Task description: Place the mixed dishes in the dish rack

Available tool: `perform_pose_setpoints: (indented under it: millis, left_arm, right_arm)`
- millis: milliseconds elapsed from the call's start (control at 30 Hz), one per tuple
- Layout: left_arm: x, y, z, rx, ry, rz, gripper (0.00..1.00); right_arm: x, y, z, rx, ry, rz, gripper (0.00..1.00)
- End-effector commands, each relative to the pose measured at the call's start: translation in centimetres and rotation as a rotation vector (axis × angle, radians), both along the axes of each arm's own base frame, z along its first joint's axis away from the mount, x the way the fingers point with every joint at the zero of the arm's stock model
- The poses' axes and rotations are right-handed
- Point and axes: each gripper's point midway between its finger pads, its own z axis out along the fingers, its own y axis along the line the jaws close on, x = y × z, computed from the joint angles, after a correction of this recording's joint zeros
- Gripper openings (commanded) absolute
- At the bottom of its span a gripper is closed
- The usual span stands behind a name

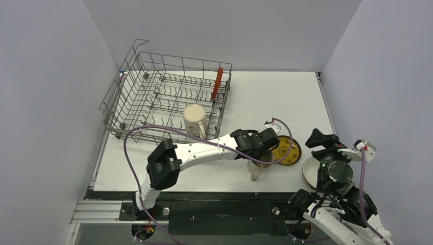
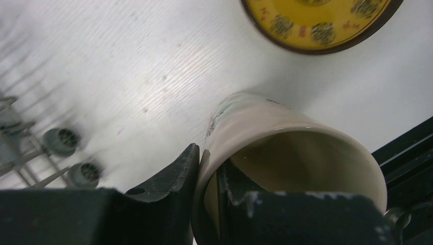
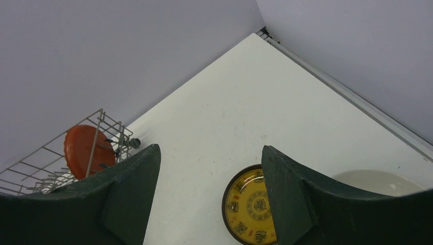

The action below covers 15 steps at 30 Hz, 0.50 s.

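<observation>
No legible text, label, brand or number appears in any view. Small red marks on the round yellow saucer with dark rim (image 2: 321, 23) are too blurred to read.

White table (image 1: 286, 97) between plain pale grey walls (image 1: 224, 30); dark metal rail (image 1: 219, 217) along its near edge

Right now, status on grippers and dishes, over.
Left gripper shut on patterned mug rim. Right gripper open, empty. Red plate, cream mug in dish rack; yellow saucer, white bowl on table.
</observation>
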Motion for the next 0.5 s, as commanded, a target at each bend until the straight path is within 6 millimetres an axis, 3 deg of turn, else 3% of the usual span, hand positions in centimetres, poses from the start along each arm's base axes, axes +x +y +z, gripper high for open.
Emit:
perform_pose_setpoints:
  millis: [0, 33, 67, 100, 133, 267, 300, 333, 367, 400, 433, 467]
  left_arm:
    - [1.0, 2.0, 10.3, -0.227, -0.136, 0.038, 0.0]
    - [0.9, 2.6, 12.4, -0.282, -0.154, 0.042, 0.0]
    - [0.9, 3.3, 12.1, -0.28, -0.151, 0.049, 0.0]
    - [1.0, 4.0, 14.0, -0.331, -0.167, 0.058, 0.0]
    - [1.0, 4.6, 13.7, -0.339, -0.167, 0.063, 0.0]
    - [2.3, 8.0, 16.1, -0.454, -0.157, 0.145, 0.0]
    - [3.1, 9.8, 16.5, -0.481, -0.155, 0.183, 0.0]
    - [3.1, 10.0, 16.9, -0.535, -0.129, 0.186, 0.0]
    - [3.7, 11.8, 17.1, -0.566, -0.128, 0.214, 0.0]
    - [3.7, 12.0, 17.9, -0.626, -0.117, 0.21, 0.0]
    - [3.9, 13.7, 18.3, -0.656, -0.123, 0.233, 0.0]
    - [3.7, 14.1, 18.9, -0.693, -0.117, 0.233, 0.0]
  right_arm:
    - [1.2, 1.0, 0.7, -0.028, 0.03, -0.003, 0.68]
    - [1.5, 1.4, 0.7, -0.03, 0.031, 0.008, 0.68]
    - [1.9, 1.8, 0.6, -0.041, 0.045, 0.017, 0.68]
    - [2.2, 2.4, 0.6, -0.044, 0.051, 0.037, 0.69]
    - [2.7, 2.9, 0.3, -0.061, 0.072, 0.049, 0.68]
    - [4.3, 5.4, -0.1, -0.084, 0.116, 0.118, 0.68]
    - [4.8, 6.3, -0.2, -0.088, 0.128, 0.147, 0.68]
    - [5.1, 6.8, 0.0, -0.085, 0.129, 0.164, 0.68]
    - [5.7, 8.0, -0.2, -0.088, 0.142, 0.202, 0.68]
    - [6.0, 9.0, 0.1, -0.084, 0.138, 0.245, 0.68]
    - [6.6, 9.8, -0.3, -0.098, 0.161, 0.266, 0.68]
    - [6.8, 10.9, 0.0, -0.092, 0.159, 0.313, 0.69]
